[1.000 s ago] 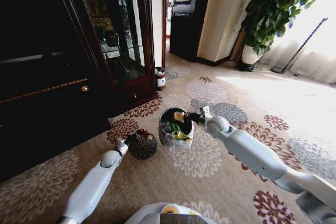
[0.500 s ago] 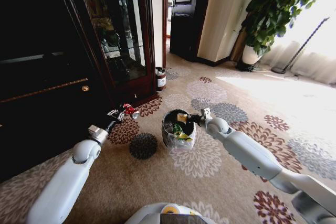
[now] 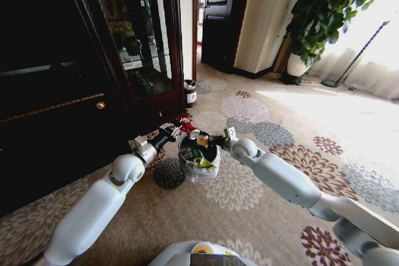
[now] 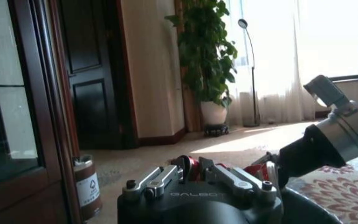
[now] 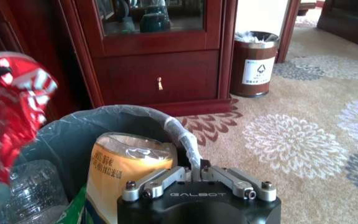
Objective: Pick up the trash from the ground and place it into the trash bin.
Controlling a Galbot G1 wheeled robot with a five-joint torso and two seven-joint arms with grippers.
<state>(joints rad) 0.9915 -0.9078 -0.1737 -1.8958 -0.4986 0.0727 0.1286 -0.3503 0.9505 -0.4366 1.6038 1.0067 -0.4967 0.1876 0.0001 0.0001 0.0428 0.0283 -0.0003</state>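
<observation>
1. the trash bin (image 3: pixel 198 165) stands on the flowered carpet (image 3: pixel 249 204) in front of the dark cabinet (image 3: pixel 143 48).
2. the left pincer (image 3: pixel 181 126) hangs just over the bin's far rim, clamped on a red can (image 3: pixel 187 126).
3. the right pincer (image 5: pixel 197 169) is pinched tight on the bin's bag-lined rim.
4. inside the bin lie a yellow bottle (image 5: pixel 126 170), a clear bottle (image 5: pixel 33 189) and a green wrapper (image 3: pixel 198 154); the rest of its contents are hidden.
5. in the left wrist view the pincer body covers most of the can.
</observation>
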